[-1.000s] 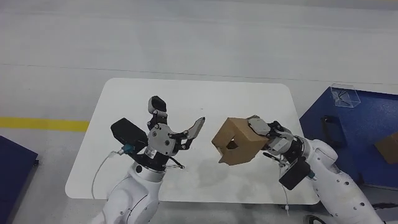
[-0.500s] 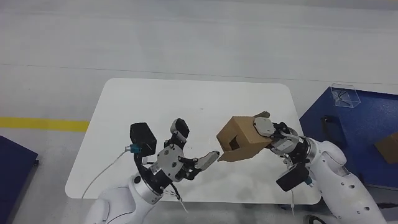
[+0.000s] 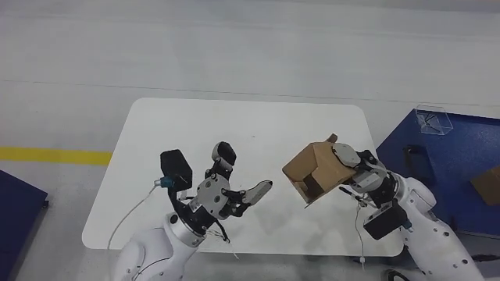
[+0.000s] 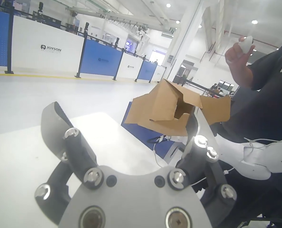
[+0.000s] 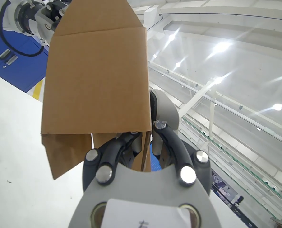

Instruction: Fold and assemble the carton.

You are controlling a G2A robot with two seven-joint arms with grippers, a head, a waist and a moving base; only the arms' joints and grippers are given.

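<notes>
A brown cardboard carton (image 3: 316,170) hangs tilted above the right side of the white table (image 3: 172,125), one end open with loose flaps. My right gripper (image 3: 344,165) is shut on one of its side walls; in the right wrist view the carton (image 5: 95,84) stands straight ahead of the fingers (image 5: 163,115), which pinch the wall. My left gripper (image 3: 246,176) is open and empty, high over the table's front, a short way left of the carton. The left wrist view looks past its spread fingers (image 4: 57,122) at the carton (image 4: 164,110).
A blue cabinet (image 3: 437,164) stands right of the table with a small clear box (image 3: 433,119) on top. A person in a dark shirt (image 4: 261,100) is behind the carton in the left wrist view, one hand raised. The table's back and left parts are bare.
The right gripper has carried the carton to the right and turned it, its open end now facing down-left. The left arm swung lower and rightward, then held near the table's front.
</notes>
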